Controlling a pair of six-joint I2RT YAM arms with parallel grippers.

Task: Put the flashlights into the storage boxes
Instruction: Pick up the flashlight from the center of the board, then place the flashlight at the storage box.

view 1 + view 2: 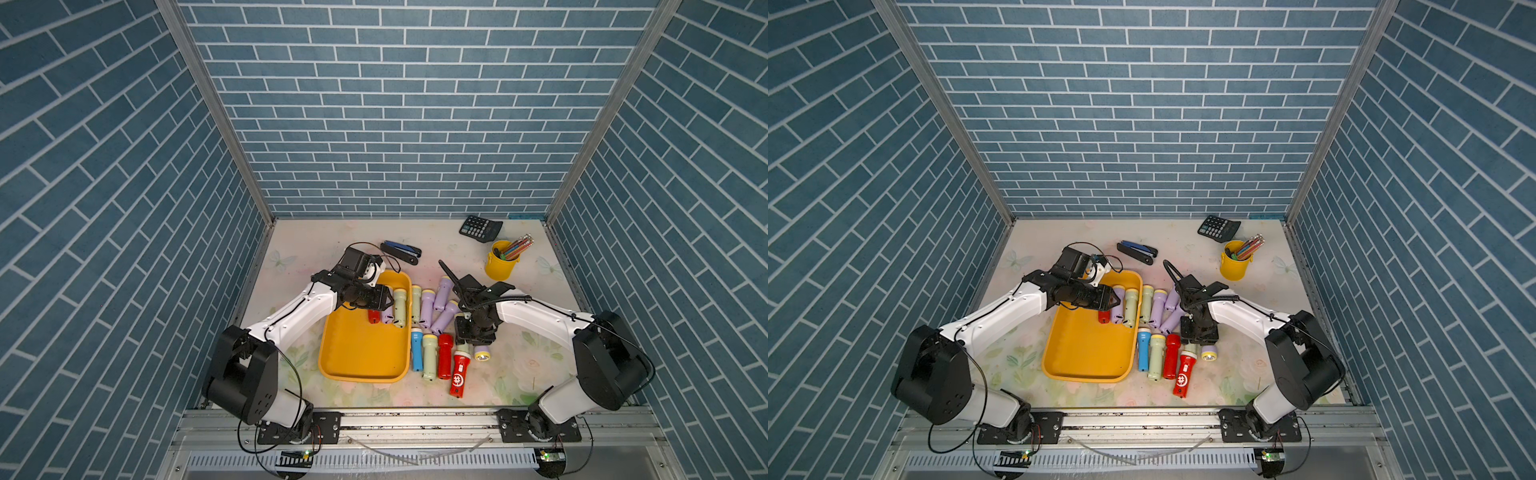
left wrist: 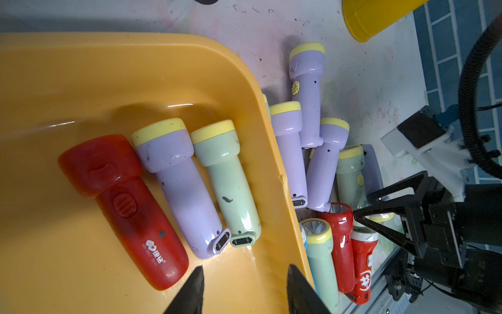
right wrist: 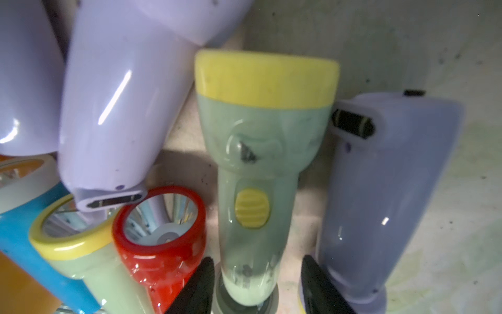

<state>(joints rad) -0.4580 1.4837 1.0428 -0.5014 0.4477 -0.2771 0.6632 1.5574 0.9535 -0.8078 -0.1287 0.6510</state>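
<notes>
Left gripper (image 2: pixel 244 271): spread, empty, over yellow-orange tray (image 2: pixel 81 81).
Tray contents: three flashlights (image 2: pixel 184 190).
Right gripper (image 3: pixel 257 257): spread, straddling pale green flashlight (image 3: pixel 252 136) on tabletop (image 3: pixel 434 244).

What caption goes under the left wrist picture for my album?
Red flashlight, lilac flashlight and green flashlight lie together in the yellow tray.

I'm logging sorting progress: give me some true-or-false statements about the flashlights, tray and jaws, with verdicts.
1. A red flashlight, a lilac flashlight and a green flashlight lie in the tray. True.
2. The blue flashlight is in the tray. False: the blue flashlight lies on the table beside it.
3. The left jaws hold a flashlight. False: they are open and empty above the tray.
4. The right jaws flank the yellow-buttoned green flashlight on the table. True.
</notes>
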